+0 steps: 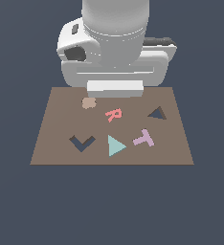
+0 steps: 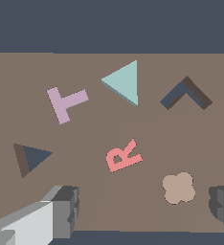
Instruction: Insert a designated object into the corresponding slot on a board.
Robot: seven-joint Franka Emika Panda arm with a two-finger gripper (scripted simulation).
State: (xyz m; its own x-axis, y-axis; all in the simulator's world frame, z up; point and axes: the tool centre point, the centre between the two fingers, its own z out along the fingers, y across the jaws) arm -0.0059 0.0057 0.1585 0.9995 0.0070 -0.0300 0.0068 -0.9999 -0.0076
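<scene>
Flat brown board (image 1: 56, 143) with teal triangle (image 1: 115, 145), pink R (image 1: 114, 115), lilac T (image 1: 144, 138), tan clover piece (image 1: 88, 103).

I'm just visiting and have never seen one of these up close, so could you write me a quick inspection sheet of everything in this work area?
Surface: flat brown board on a plain dark blue-grey ground.
Job's things: teal triangle lies loose on the board, between the chevron cutout and the lilac T; its triangular slot is unfilled, toward the exterior view's right.
Clutter: pink R, lilac T, dark chevron cutout, tan clover-shaped piece.
Grippers: gripper above the board's far edge, fingers spread, holding nothing.
Cables: nothing seen.
Surroundings: nothing seen beyond the arm's grey-white body.
</scene>
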